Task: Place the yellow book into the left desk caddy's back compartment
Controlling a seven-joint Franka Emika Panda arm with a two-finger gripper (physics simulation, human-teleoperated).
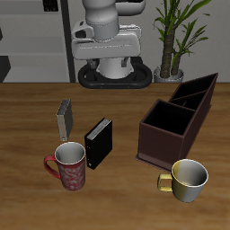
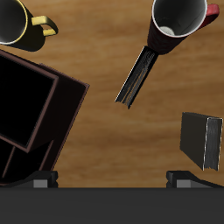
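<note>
The yellow book (image 1: 65,117) stands upright on the table, behind the red mug; it also shows in the wrist view (image 2: 203,140). The left desk caddy (image 1: 171,135) is a long dark reddish-brown box lying at an angle; it also shows in the wrist view (image 2: 39,105). Its large undivided back compartment is the end nearest the table's front edge. My gripper (image 2: 112,179) is open and empty, held high above the table and apart from both. Only its two fingertips (image 2: 39,179) show, spread wide.
A thicker black book (image 1: 99,142) stands between the yellow book and the caddy. A red mug (image 1: 70,166) and a pale yellow mug (image 1: 187,178) stand near the table's front edge. A potted plant (image 1: 175,36) stands behind the table beside the robot base.
</note>
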